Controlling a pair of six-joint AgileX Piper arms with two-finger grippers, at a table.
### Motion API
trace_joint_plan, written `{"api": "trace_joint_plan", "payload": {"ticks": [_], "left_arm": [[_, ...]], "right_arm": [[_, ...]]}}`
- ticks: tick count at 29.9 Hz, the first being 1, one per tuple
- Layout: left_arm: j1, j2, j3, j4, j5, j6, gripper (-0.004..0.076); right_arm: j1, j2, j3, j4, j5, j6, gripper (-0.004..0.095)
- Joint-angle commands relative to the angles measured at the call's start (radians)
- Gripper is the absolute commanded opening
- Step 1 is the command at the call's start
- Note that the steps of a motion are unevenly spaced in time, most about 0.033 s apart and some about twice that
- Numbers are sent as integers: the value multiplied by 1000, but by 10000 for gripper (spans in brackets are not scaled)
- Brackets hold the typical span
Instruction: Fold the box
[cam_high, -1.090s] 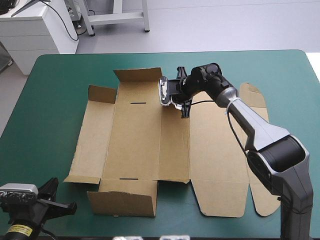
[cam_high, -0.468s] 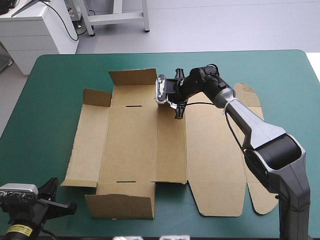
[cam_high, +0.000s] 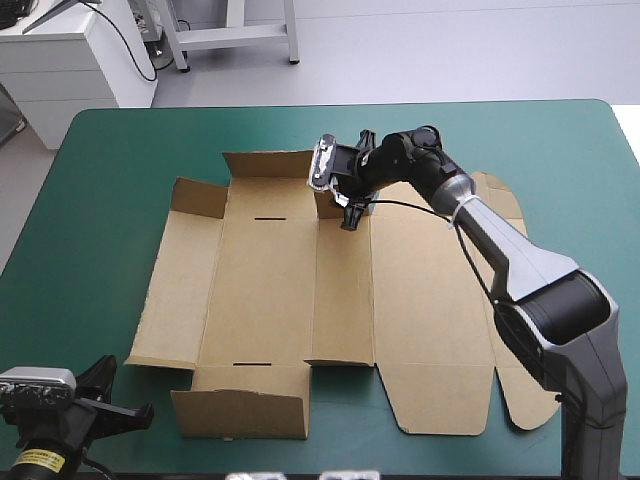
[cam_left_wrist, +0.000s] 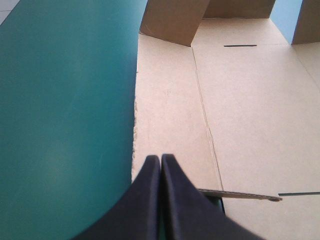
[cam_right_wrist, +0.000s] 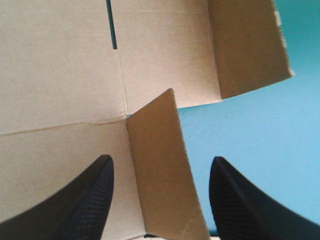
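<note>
The brown box (cam_high: 270, 290) lies as a mostly flat cut sheet across the middle of the teal-green table (cam_high: 100, 200). Its far flap (cam_high: 268, 163) and near flap (cam_high: 240, 412) stand partly raised. My right gripper (cam_high: 350, 207) is at the box's far edge, open, with a small upright flap (cam_right_wrist: 165, 165) between its fingers but not pinched. My left gripper (cam_high: 120, 412) hovers shut at the table's near left corner, off the box. In the left wrist view its closed tips (cam_left_wrist: 161, 161) point along the box's left panel (cam_left_wrist: 170, 110).
A small corner flap (cam_high: 198, 197) is raised at the box's far left. Rounded lid tabs (cam_high: 528, 405) lie flat at the right, under my right arm. Bare teal-green cover (cam_left_wrist: 65, 100) stretches left of the box.
The right gripper has opened, letting go of the small far flap. Just before that, the box slid a little to the left. The left arm has not moved.
</note>
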Motion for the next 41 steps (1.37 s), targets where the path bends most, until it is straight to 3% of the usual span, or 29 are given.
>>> {"api": "trace_joint_plan", "payload": {"ticks": [1,4,6,11,21,30,35,41], "left_arm": [[1,11,-24,-17,-75,-3,-8],[1,11,-24,-17,-75,-3,-8],[1,11,-24,-17,-75,-3,-8],[1,11,-24,-17,-75,-3,-8],[1,11,-24,-17,-86,-3,-8],[1,29,-50,15,-119,-30,-8],[1,149,-117,64,-84,-28,-8],[1,430,-251,69,-3,-66,-1]], "right_arm": [[2,-141,-39,-38,-24,71,533],[-1,-198,-39,-122,57,172,493],[-10,-230,-39,-182,164,267,404],[-61,-271,-37,-231,392,424,-15],[-174,-442,51,-206,419,739,1],[-178,-727,446,-213,238,841,0],[-178,-852,647,-213,124,860,-2],[-178,-967,795,-213,36,915,-2]]}}
